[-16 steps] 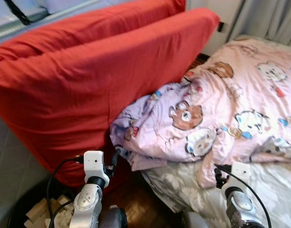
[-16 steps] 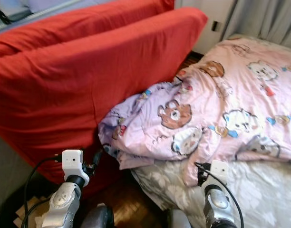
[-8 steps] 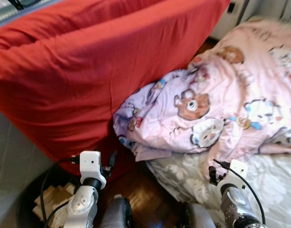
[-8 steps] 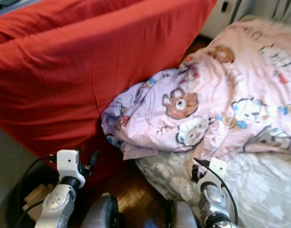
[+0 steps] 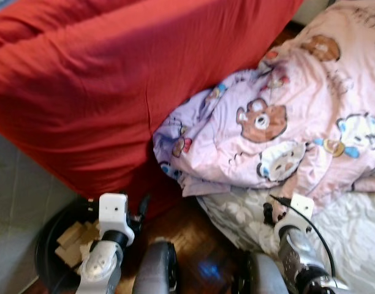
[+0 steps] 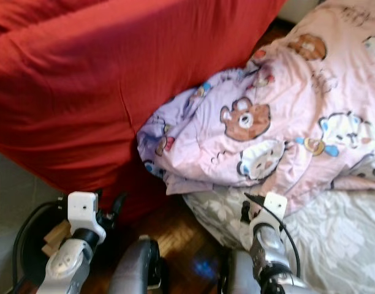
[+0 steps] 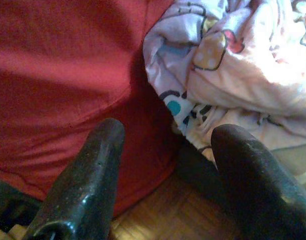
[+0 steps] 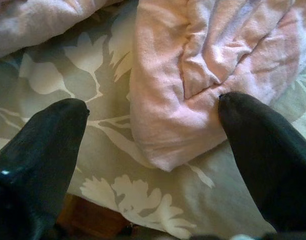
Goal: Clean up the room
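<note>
Left eye view has dipped and closed in on the quilt (image 5: 279, 128) at the bed's (image 5: 359, 245) corner. Both tools, left tool (image 7: 165, 165) and right tool (image 8: 153, 145), hang wide and empty, so tidying likely starts there.

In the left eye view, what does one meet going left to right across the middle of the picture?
Big red fabric cushion → crumpled lilac-pink cartoon-print quilt.

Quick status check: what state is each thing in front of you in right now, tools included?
Pink cartoon blanket: crumpled, hanging over the bed's edge.
Grey floral sheet: exposed below the blanket.
Red cover: draped, mostly smooth.
Black bin: on the floor, holding pale scraps.
Left tool: open, empty.
Right tool: open, empty, over the blanket's edge.
</note>
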Robot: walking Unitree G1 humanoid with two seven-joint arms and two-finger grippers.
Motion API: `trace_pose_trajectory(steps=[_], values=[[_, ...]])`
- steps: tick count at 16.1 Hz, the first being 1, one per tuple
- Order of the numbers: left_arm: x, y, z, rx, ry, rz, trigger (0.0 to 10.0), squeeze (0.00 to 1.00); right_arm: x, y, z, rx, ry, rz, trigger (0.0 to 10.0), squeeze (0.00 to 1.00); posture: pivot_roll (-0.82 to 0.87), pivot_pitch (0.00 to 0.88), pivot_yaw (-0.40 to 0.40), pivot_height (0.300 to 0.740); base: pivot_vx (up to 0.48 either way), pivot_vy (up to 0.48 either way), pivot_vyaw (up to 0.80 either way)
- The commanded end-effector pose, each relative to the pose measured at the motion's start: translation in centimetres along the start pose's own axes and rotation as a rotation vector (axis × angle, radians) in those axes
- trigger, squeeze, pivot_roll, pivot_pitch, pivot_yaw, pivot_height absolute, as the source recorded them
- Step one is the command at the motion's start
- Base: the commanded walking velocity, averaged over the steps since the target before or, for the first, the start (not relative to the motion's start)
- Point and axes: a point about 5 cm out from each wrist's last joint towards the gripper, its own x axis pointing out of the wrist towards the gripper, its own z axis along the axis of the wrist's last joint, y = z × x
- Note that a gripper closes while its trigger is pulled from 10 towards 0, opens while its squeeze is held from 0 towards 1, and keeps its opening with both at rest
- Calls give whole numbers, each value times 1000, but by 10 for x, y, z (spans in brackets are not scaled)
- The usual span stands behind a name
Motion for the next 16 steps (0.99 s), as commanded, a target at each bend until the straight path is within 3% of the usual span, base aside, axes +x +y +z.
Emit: trace_pose_trajectory(steps=[1, 7, 16], values=[[-7, 3, -4, 3, 35, -1, 10000, 0, -2, -2, -6, -5, 17, -14, 10000, 0, 223, 335, 114, 647, 0, 0, 0], [-16, 5, -5, 10, 71, 1, 10000, 0, -2, -21, -2, -14, -11, -139, 10000, 0, 223, 348, 119, 647, 0, 0, 0], [-20, 5, -5, 13, 92, 5, 10000, 0, -5, -15, -17, -25, 71, -87, 10000, 0, 225, 362, 117, 647, 0, 0, 0]])
